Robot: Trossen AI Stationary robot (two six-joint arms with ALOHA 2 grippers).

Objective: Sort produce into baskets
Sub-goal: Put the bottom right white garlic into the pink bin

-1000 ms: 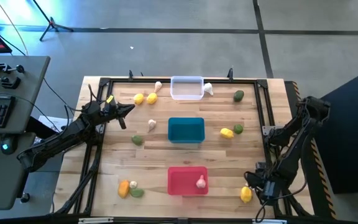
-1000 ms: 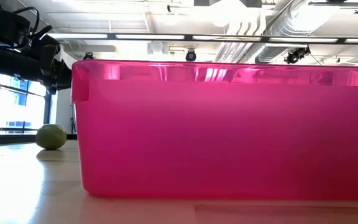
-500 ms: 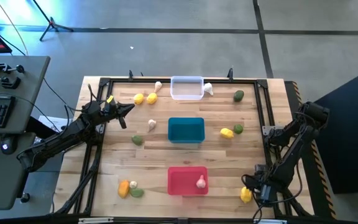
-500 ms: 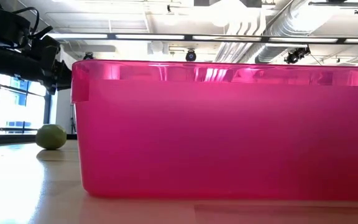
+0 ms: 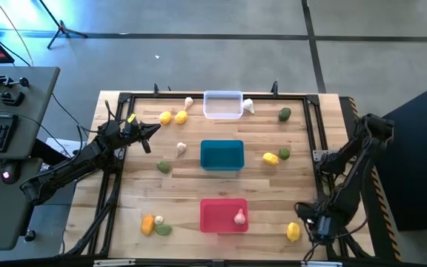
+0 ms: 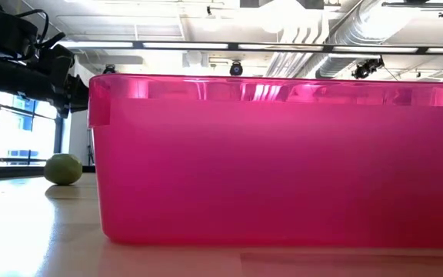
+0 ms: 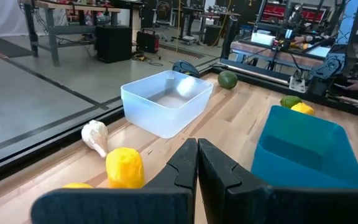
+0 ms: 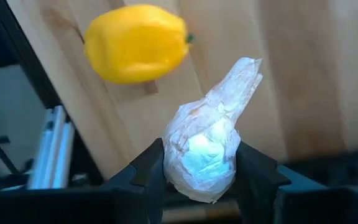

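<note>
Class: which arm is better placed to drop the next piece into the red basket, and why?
The right. Its gripper already pinches a garlic bulb near the red basket; the left gripper waits, shut and empty, farther off.

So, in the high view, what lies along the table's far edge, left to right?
Yellow fruit → yellow fruit → garlic → clear basket → garlic → green piece.

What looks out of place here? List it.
Nothing is spilled or damaged. All three tubs sit upright; the red tub holds one garlic bulb. The right gripper pinches another garlic bulb beside a yellow pepper.
</note>
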